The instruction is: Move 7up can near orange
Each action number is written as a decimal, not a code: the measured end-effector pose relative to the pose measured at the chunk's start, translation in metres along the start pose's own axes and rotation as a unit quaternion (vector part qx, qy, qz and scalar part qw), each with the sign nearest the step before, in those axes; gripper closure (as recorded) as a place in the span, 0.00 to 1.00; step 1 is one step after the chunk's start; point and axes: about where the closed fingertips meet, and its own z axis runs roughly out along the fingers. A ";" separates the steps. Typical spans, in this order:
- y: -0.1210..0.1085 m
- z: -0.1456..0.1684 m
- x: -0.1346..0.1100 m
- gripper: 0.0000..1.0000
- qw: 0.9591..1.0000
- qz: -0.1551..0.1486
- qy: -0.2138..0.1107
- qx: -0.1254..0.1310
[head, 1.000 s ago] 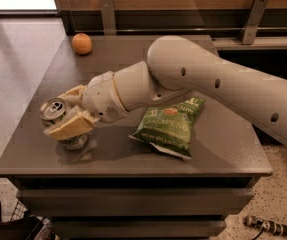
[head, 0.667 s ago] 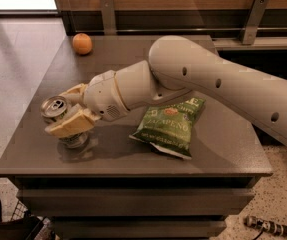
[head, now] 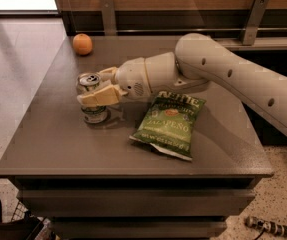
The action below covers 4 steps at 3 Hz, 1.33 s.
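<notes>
The white and green aluminium 7up can (head: 94, 114) was held clamped in the cream two-finger gripper (head: 96, 87) on the grey table (head: 58, 144). Beyond the can, near the far edge, the small round orange (head: 82, 44) was separated from it by bare tabletop. A green crinkled chip bag (head: 169, 125) lay beside the can, below the arm. The can's logo was hidden by a finger.

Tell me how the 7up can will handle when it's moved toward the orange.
The 7up can looks rigid and probably light, though hard squeezing may dent it. Its smooth round side could slip in the gripper, which is closed around it at the table's left. Standing upright and narrow, it might tip if set down carelessly, then roll.
</notes>
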 end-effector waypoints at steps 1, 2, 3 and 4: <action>0.000 -0.001 -0.004 1.00 1.000 0.000 0.000 0.000; 0.000 -0.001 -0.004 1.00 1.000 0.000 0.000 0.000; -0.021 -0.013 -0.009 1.00 1.000 0.003 0.004 0.009; -0.070 -0.028 -0.007 1.00 0.999 0.029 0.043 0.009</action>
